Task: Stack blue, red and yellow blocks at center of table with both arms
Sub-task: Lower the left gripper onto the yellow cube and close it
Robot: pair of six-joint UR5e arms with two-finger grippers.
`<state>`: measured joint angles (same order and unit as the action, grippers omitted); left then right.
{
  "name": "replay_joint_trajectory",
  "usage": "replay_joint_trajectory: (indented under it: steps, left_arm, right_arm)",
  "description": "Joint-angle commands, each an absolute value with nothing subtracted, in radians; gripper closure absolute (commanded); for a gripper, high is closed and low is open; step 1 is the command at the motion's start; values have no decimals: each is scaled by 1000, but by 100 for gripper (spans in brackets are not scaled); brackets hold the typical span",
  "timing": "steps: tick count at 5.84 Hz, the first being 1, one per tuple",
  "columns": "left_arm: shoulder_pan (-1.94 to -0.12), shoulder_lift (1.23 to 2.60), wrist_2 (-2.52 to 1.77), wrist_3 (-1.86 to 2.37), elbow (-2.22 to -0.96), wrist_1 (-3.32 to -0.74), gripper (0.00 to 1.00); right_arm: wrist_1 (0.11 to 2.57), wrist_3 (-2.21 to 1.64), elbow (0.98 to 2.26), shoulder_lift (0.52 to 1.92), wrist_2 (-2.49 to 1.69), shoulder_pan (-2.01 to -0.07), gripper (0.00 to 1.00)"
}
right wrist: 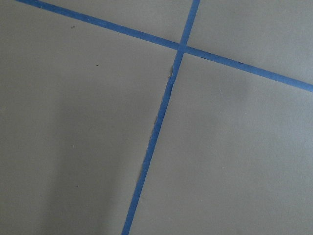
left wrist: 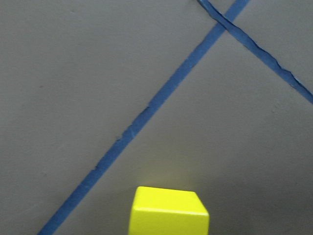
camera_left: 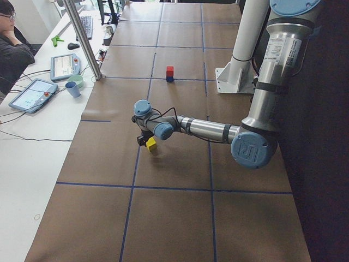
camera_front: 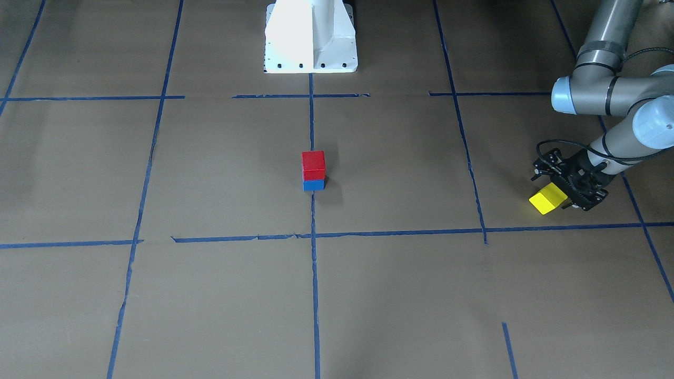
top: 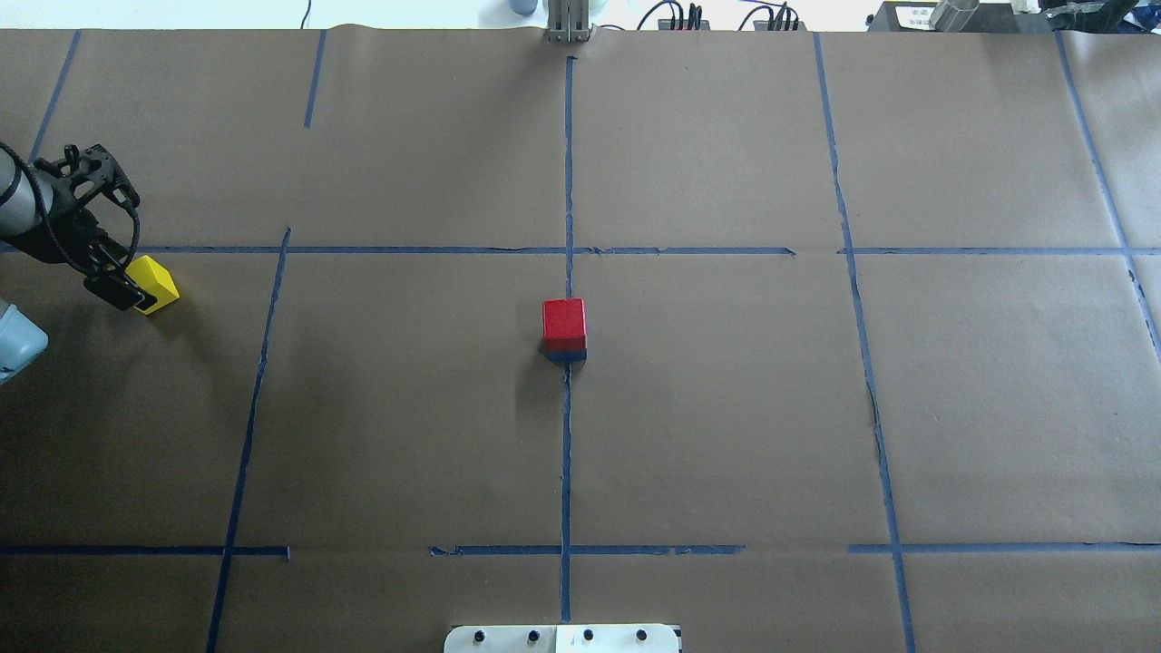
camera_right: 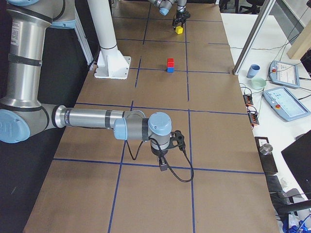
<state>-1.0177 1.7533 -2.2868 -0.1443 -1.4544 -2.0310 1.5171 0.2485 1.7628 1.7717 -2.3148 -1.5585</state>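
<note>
Front view: red block (camera_front: pixel 313 164) sits square on blue block (camera_front: pixel 314 185) at the centre (camera_front: pixel 337 173), on the long tape line (camera_front: pixel 311 121). L gripper (camera_front: pixel 562 192) is well off to the robot's left, jaws open, and looks poised over the yellow block (camera_front: pixel 547 200), which sticks out past the fingers. Count: 1 red, 1 blue, 1 yellow.

Overhead: same layout. Yellow block (top: pixel 154 283) at the far left edge with the L gripper (top: pixel 122 288); the 2-high stack is mid-table. R arm is out of shot.

Left-end view: near arm reaches low, and the yellow block (camera_left: pixel 151 144) seems still on the paper, so prob. not yet gripped.

Right-end view: R gripper (camera_right: pixel 164 165) points down over bare paper, nothing near it; can't tell if it's wide or closed. 2 arms in all.

L wrist cam: yellow block (left wrist: pixel 168 213) at the bottom edge, tape beyond. Fingers aren't in shot.

R wrist cam: only paper and crossed tape.

Step in hand, by my read: 2 of 3 stacked, last block not yet picked. Next move needs a grip, a lift higher than the stack, a carry to the centre, squaring over the red block, a gentle set-down, then release. A nudge could topple the stack.
</note>
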Motion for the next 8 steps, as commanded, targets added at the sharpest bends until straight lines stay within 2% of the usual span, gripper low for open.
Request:
replay_joint_trajectory:
  steps: [1, 2, 3, 4, 5, 6, 8]
  left_arm:
    - [-1008, 1761, -2281, -146, -1425, -2031, 1]
    - [-991, 1767, -2280, -146, -1413, -2029, 9]
    - [-991, 1781, -2279, -143, -1404, -2026, 45]
    - [-991, 1798, -2281, -141, -1408, -2017, 94]
    - [-991, 1808, -2284, -121, -1416, -2011, 100]
    - [-992, 1839, -2286, 76, -1449, -2010, 100]
    - [-939, 1903, -2277, 716, -1558, -2010, 100]
  right_arm:
    - [1517, 249, 1761, 1772, -2315, -1559, 1]
    - [1517, 249, 1763, 1772, -2315, -1559, 1]
    - [1517, 249, 1763, 1772, -2315, -1559, 1]
    - [1517, 249, 1761, 1772, -2315, -1559, 1]
    - [1517, 249, 1763, 1772, -2316, -1559, 1]
    - [1517, 249, 1763, 1772, -2316, -1559, 1]
    - [1517, 249, 1763, 1772, -2316, -1559, 1]
